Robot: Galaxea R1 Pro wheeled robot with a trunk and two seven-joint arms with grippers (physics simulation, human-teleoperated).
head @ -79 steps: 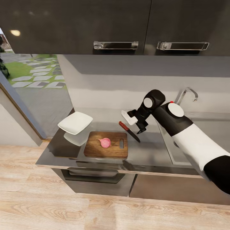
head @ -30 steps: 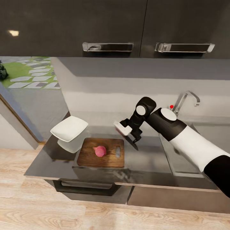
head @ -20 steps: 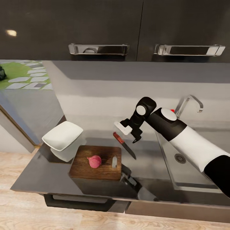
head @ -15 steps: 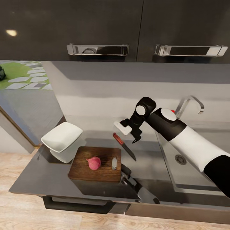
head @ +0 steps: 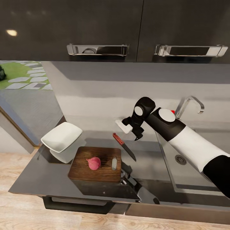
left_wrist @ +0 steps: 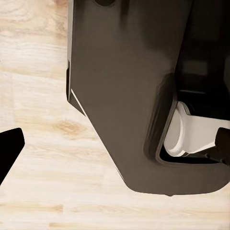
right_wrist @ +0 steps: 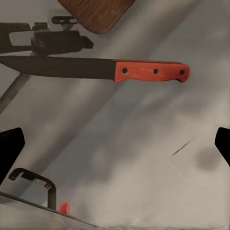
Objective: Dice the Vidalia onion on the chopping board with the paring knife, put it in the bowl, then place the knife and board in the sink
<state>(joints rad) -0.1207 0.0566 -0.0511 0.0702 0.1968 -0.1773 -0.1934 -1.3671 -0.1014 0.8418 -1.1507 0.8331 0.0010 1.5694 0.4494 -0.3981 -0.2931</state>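
My right tool [head: 138, 133] hangs above the desk [head: 41, 175] with its jaws spread and nothing between them; in the right wrist view both dark fingertips [right_wrist: 10, 147] sit wide apart at the frame edges. Just below it and to its near left lies the paring knife [head: 124, 146], flat on the grey surface, red-brown handle toward the wall, blade pointing near and right. Left of the knife is the chopping board [head: 95, 159], with the Vidalia onion [head: 94, 163] whole on it. Farther left stands the white bowl [head: 61, 136]. The sink [head: 188, 166] is to the right, its tap [head: 189, 105] behind my arm. My left tool is open and empty too, as its wrist view shows, where both dark fingertips sit wide apart at the frame edges.
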